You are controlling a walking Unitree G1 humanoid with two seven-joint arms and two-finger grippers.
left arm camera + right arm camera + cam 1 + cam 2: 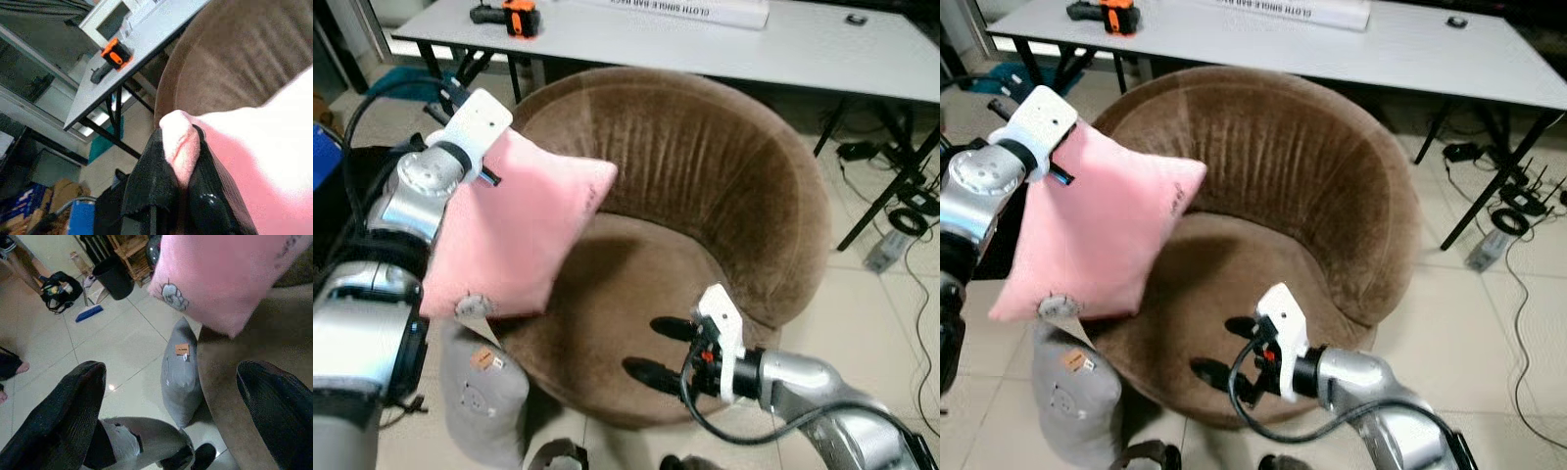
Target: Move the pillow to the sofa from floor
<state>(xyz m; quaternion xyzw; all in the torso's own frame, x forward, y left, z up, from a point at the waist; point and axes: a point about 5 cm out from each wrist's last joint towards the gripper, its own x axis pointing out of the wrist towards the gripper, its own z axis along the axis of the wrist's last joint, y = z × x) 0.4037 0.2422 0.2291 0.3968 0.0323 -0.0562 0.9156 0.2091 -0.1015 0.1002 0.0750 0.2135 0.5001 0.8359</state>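
A pink pillow [514, 230] hangs in the air over the left rim of the round brown sofa [705, 176]. My left gripper [181, 171] is shut on the pillow's upper corner, its black fingers [151, 181] pinching the pink fabric. The pillow [220, 279] tilts down towards the sofa seat [617, 294]. My right gripper [656, 351] stands open low over the sofa's front edge, nothing between its fingers [73, 406].
A grey pillow [484, 392] with an orange tag leans on the tiled floor against the sofa's left front. Behind the sofa stands a white table [803, 44] with an orange tool [514, 15] on it. Cables [911, 211] lie at the right.
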